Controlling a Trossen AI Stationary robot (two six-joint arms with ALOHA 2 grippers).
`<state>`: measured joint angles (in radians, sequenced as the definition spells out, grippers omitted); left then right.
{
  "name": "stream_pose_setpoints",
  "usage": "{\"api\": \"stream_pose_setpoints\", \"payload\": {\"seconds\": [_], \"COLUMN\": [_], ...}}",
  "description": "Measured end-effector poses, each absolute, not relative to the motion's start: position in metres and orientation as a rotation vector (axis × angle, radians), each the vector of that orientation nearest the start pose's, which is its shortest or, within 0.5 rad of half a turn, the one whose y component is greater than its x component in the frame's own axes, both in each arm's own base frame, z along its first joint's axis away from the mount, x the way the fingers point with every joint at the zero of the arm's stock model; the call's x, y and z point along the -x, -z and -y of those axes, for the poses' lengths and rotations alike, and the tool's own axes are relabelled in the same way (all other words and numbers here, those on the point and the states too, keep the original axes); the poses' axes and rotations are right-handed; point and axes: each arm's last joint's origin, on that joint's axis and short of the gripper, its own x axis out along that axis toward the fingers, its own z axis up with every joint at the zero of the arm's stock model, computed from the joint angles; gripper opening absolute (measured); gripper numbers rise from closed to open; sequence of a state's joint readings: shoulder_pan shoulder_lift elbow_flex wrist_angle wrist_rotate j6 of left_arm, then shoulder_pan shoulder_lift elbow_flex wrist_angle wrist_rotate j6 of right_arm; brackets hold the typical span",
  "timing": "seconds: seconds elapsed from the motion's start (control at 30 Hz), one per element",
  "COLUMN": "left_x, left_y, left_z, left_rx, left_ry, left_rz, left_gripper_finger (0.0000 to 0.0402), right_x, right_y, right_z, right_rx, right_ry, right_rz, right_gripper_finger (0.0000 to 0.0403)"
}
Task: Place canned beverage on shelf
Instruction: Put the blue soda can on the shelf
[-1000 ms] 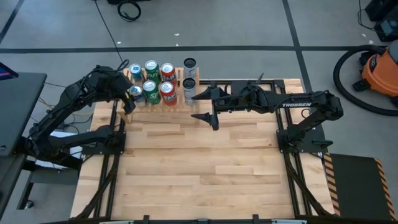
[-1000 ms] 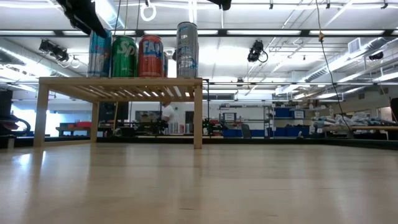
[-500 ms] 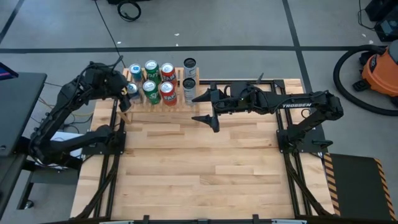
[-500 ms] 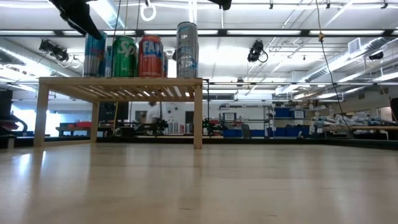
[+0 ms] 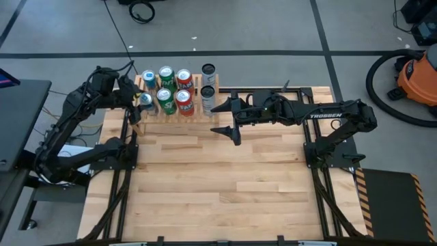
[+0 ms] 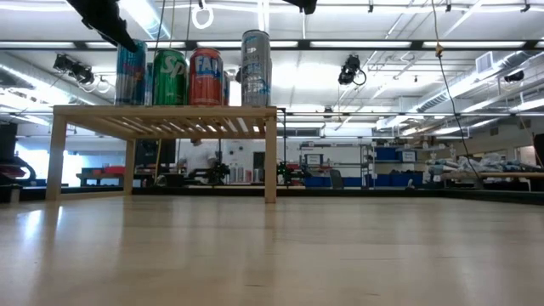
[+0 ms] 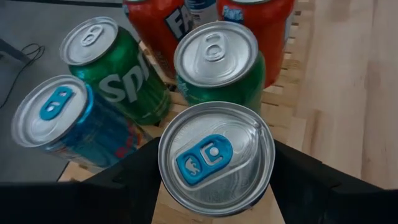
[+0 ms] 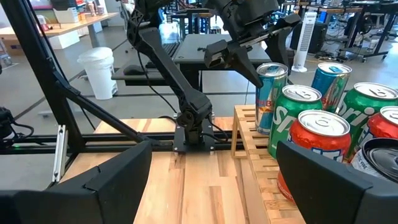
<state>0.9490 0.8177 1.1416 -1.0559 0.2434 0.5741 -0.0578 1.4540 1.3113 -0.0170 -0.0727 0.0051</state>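
this is a robotics lab in a large industrial hall. beyond the wooden table (image 6: 272, 255) run long ceiling light strips (image 6: 365, 42), workbenches (image 6: 501, 177) and blue bins (image 6: 391, 154), and beside the table an orange shop vacuum (image 5: 418, 76) stands on grey floor.

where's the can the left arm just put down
In the high view, the blue-tabbed can stands at the shelf's left end, front row, beside a green Sprite can, under the left gripper.

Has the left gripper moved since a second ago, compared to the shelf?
Hardly. In the high view the left gripper is still at the shelf, by the blue can.
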Motion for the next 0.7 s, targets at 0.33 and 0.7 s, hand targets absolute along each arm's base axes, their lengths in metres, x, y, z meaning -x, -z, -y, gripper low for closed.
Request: {"api": "stream_pose_setpoints", "payload": {"seconds": [0.33, 0.7], "left_x": [-0.073, -0.076], "left_y": [-0.367, -0.365], "left_z": [-0.101, -0.105], "left_rx": [-0.079, -0.038], "left_ry": [-0.503, -0.513], "left_rz": [-0.765, -0.768], "left_gripper_finger": [0.0259, 0.0259], "right_x": [-0.335, -0.336], "right_y": [-0.374, -0.374], "right_z": [0.011, 0.006], "right_rx": [-0.015, -0.013], "right_ry": [-0.031, -0.043], "right_rz": [-0.167, -0.165], "right_gripper_finger": [0.0355, 0.0355]}}
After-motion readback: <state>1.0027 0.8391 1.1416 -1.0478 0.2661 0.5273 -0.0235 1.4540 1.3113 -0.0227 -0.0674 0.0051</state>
